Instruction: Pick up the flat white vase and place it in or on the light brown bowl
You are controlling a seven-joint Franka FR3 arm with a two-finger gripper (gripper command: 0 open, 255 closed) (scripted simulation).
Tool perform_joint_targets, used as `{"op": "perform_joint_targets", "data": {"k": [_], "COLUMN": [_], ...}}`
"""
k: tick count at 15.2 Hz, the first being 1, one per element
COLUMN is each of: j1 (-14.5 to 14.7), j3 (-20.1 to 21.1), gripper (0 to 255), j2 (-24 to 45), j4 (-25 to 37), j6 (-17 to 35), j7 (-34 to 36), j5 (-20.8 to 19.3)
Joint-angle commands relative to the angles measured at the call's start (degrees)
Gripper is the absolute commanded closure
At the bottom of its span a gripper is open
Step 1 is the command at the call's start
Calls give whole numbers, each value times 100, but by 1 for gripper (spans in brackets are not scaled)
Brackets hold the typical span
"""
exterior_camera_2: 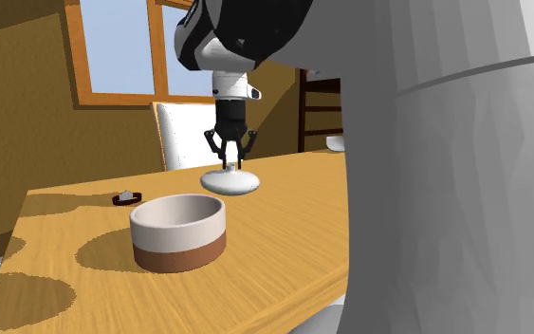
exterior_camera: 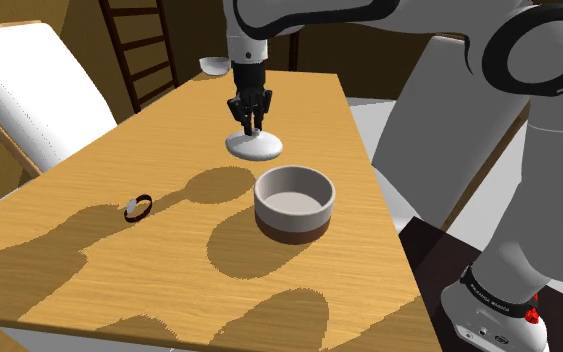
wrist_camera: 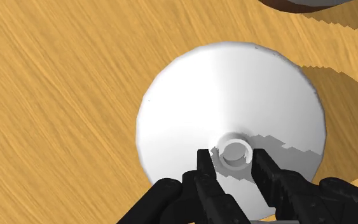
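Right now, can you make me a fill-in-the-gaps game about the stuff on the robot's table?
1. The table under the flat white vase is made of ____.
2. The bowl is white at its top and ____ at its base.
3. The gripper is right above the ____, not above the bowl.
4. Inside the bowl there is ____.

Missing words: wood; brown; vase; nothing.
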Motion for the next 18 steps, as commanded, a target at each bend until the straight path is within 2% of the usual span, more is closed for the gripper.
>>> {"op": "perform_joint_targets", "data": {"k": [1, 11, 18], "j1": [4, 92, 233], "j3": [-2, 3, -7], "gripper": [255, 255, 255], "j2": [34, 349, 873], "j4": [206, 1469, 2882], "j6": [-173, -1123, -2013], "j7": [-9, 5, 12], "j5": [-5, -63, -162]}}
